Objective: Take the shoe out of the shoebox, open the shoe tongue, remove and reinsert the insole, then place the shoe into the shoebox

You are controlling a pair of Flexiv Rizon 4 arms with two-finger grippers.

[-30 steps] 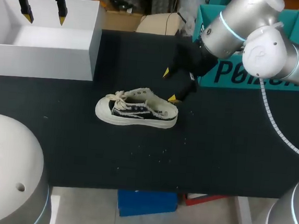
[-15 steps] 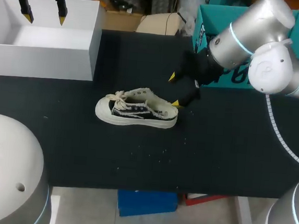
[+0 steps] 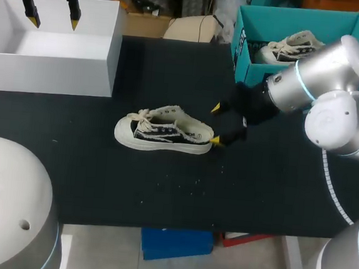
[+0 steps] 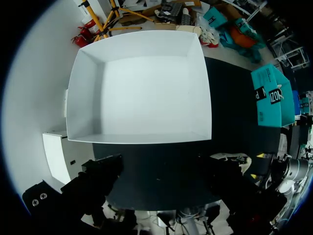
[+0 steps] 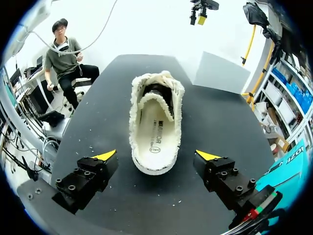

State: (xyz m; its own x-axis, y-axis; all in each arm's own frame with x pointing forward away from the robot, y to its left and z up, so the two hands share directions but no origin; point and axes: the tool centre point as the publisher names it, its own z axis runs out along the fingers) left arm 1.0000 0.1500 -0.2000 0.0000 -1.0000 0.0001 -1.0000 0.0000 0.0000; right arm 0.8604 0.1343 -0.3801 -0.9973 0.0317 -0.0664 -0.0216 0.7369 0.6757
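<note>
A black-and-cream sneaker (image 3: 164, 133) lies on its sole mid-table, toe to the left and its cream insole (image 5: 155, 132) showing. My right gripper (image 3: 215, 124) is open at the heel end. In the right wrist view the sneaker (image 5: 155, 98) points away from the right gripper (image 5: 157, 155), and its heel sits between the two yellow tips without touching either. The white shoebox (image 3: 98, 61) stands empty at the back left. My left gripper (image 3: 53, 21) hangs open above its far wall. The left wrist view looks down into the shoebox (image 4: 83, 112) past its dark fingers (image 4: 98, 178).
A teal box (image 3: 244, 36) at the back right holds a second sneaker (image 3: 289, 48). The black table top (image 3: 162, 189) stretches in front of the shoe, with small crumbs scattered on it. My right arm (image 3: 322, 90) crosses in front of the teal box.
My right arm has swung lower and to the right, uncovering the teal box. Its gripper has slid from behind the shoe to the heel end. The left arm and the shoe stayed put.
</note>
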